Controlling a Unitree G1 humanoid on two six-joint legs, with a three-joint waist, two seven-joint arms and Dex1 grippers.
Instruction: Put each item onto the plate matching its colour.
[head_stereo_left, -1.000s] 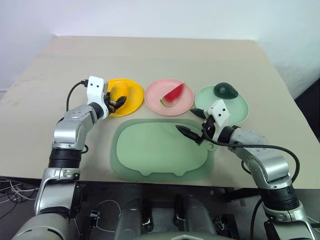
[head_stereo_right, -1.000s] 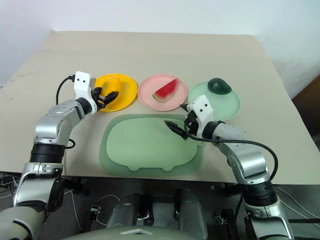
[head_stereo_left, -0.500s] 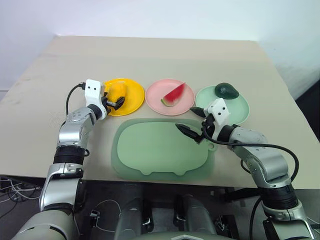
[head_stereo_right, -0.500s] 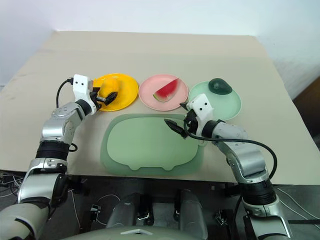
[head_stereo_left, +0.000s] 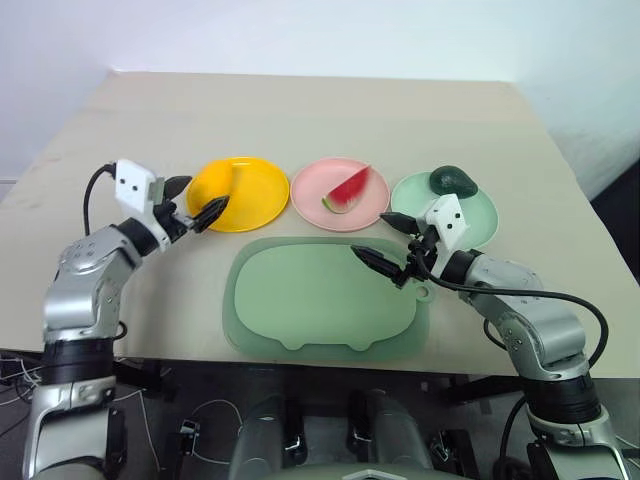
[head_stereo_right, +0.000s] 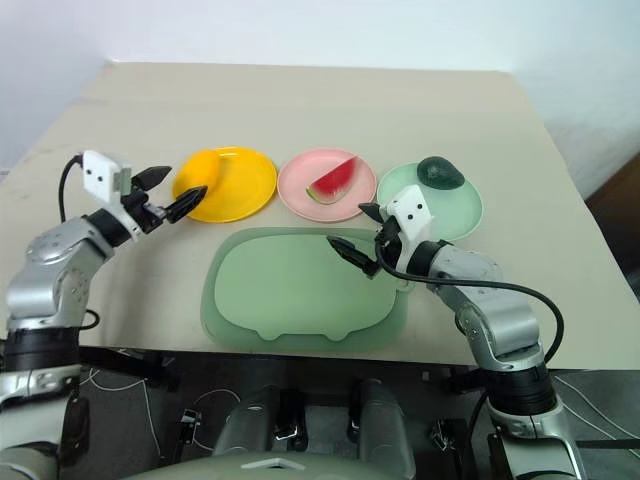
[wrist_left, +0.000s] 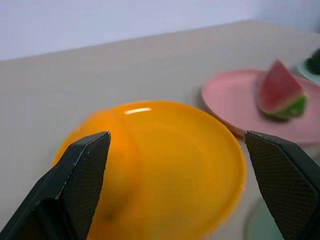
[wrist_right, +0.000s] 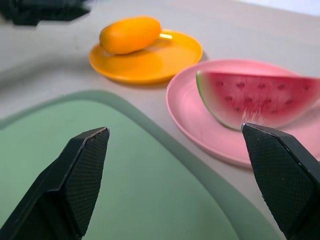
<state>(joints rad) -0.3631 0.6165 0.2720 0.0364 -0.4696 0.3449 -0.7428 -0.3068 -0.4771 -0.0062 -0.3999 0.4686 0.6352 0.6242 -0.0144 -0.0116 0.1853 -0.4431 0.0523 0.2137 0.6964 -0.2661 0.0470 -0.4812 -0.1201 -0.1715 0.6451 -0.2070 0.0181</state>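
Left claw (head_stereo_left: 192, 200): fingers spread wide, holding nothing, poised just beside the yellow plate (head_stereo_left: 255, 195), on whose left side the mango (head_stereo_left: 212, 185) lies. Right claw (head_stereo_left: 385, 240): likewise wide and empty, held above the far right corner of the large green board (head_stereo_left: 320, 300). Beyond it, the watermelon wedge (head_stereo_left: 345, 190) rests on the pink plate (head_stereo_left: 318, 183) and the avocado (head_stereo_left: 452, 180) on the mint plate (head_stereo_left: 480, 215). All three plates stand in a row on the tabletop (head_stereo_left: 330, 110).
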